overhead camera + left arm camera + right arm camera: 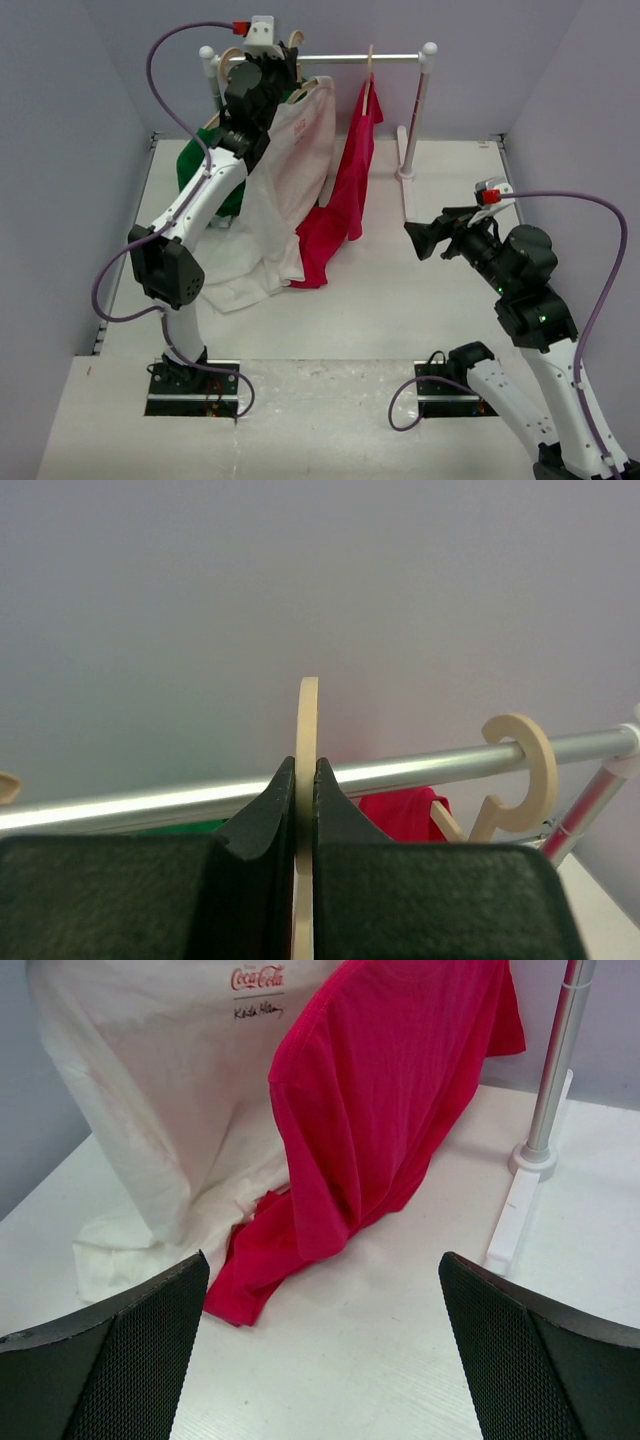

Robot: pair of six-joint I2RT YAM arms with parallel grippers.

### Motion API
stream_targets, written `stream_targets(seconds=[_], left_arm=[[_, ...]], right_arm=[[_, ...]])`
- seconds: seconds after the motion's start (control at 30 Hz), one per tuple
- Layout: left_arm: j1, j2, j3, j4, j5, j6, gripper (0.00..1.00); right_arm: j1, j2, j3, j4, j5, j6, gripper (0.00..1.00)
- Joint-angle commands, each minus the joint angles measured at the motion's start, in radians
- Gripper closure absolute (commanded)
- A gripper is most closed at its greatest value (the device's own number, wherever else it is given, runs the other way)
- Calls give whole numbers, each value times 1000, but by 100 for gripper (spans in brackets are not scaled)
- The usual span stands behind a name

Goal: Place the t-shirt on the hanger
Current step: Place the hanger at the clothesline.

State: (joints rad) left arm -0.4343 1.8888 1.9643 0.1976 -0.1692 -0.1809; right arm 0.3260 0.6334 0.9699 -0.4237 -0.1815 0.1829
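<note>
Pale lilac walls (80, 150) close in the back and both sides of a white bench (400, 310), meeting its edges directly. A clothes rack (395, 58) spans the far end, its right post (418, 110) standing on a flat foot (408, 195). The white t-shirt (285, 190) hangs from a wooden hanger (308, 710) just left of the rail's middle, its hem pooled on the bench. A red t-shirt (345, 210) just beside it trails down from a second hanger (525, 770), and a green garment (195, 165) hangs at the rail's left end. Bare bench shows from the red hem across to the right edge. The left arm (190, 215) reaches up to the rail, the left jaws pinching the hanger's hook. The right arm (525, 285) hovers over the bare stretch, right jaws spread wide and holding nothing.
</note>
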Motion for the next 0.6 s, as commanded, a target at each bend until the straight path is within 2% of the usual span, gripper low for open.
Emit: stream_targets(seconds=[0.0, 0.3, 0.57], left_arm=[[-3, 24, 2, 203, -25, -39, 100], [-22, 14, -157, 272, -76, -52, 100], [-43, 4, -220, 262, -24, -49, 100]], right_arm=[[-4, -26, -15, 75, -40, 6, 1], [-4, -22, -23, 92, -56, 2, 1], [-4, -5, -36, 109, -69, 10, 1]])
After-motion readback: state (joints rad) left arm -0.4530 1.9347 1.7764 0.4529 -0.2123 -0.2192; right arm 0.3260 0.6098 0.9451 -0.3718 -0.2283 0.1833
